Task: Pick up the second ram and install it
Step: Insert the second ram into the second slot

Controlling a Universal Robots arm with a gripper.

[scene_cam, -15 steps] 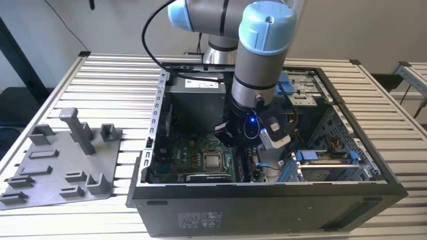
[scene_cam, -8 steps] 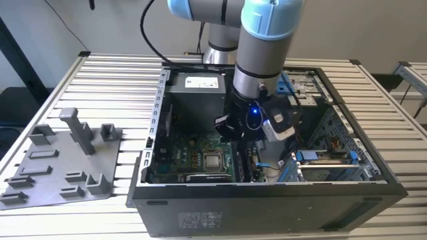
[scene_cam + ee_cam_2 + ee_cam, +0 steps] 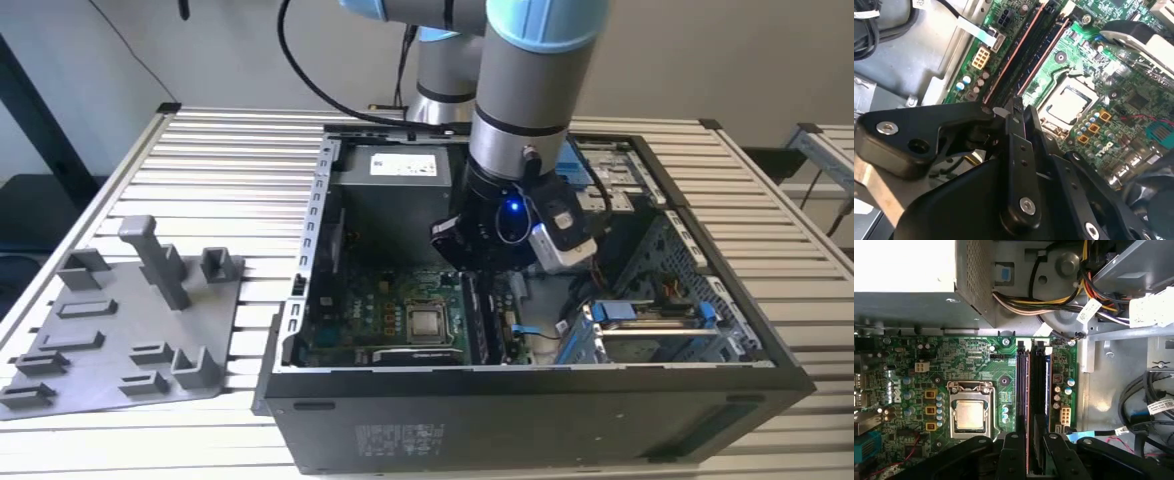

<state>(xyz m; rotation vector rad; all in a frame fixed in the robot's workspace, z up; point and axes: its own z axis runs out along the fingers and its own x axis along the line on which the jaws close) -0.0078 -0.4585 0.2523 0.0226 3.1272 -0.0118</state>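
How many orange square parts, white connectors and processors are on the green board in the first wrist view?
Orange square parts: 3
White connectors: 2
Processor: 1
Total: 6

grey arm (image 3: 521, 90), light-blue joint caps
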